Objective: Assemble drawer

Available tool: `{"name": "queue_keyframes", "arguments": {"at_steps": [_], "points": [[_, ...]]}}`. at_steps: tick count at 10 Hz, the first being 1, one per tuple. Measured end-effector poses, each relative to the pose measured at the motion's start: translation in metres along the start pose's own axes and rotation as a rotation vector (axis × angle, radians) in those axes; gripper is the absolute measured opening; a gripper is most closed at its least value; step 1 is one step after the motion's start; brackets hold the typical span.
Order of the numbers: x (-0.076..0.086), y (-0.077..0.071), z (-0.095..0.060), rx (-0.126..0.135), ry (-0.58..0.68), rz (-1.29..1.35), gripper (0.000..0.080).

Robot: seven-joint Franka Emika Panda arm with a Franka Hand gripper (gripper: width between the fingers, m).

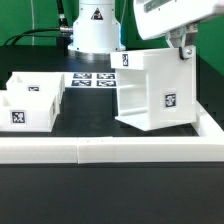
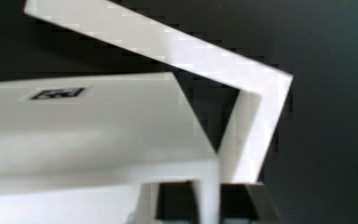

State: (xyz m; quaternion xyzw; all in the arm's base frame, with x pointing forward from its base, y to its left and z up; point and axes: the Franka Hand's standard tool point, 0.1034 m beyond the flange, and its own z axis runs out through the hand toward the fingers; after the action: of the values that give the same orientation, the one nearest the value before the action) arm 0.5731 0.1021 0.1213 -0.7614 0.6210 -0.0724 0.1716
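Fingers (image 2: 172, 204) are closed narrow on a thin white side wall of the drawer housing (image 1: 150, 92). The wrist view shows that wall running up between the two dark pads, so the gripper (image 1: 184, 52) grips the housing by its upper edge, at the upper right of the exterior view.

The housing occupies the centre right of that frame with its tagged face toward the camera. It appears slightly tipped (whether its base lies flat on the table (image 1: 90, 112) cannot be confirmed). Nearer tray (image 1: 35, 108) and farther tray (image 1: 22, 80) stand at centre left, well apart from the housing and not inserted. The marker board (image 1: 95, 78) lies behind, at upper centre. The low wall strip (image 1: 110, 150) runs across the lower frame, just in front of the housing.

Assessment: the step in hand is positioning the housing to receive the trays. A thin-wall pinch gives little leverage, so the box may swing. Recommended: firm grip, slow travel, and a square, stable set-down, possibly braced against the wall strip, before release.
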Motion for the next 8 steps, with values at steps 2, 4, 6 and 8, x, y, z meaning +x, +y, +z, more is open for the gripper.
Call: {"name": "queue_keyframes", "arguments": {"at_steps": [2, 4, 6, 8], "points": [[0.0, -0.001, -0.001, 0.016, 0.0, 0.064, 0.0048], [0.0, 0.0, -0.001, 0.017, -0.005, 0.137, 0.0048], [-0.001, -0.001, 0.001, 0.017, -0.006, 0.136, 0.0048], [-0.003, -0.018, 0.015, 0.022, -0.018, 0.141, 0.0057]]}}
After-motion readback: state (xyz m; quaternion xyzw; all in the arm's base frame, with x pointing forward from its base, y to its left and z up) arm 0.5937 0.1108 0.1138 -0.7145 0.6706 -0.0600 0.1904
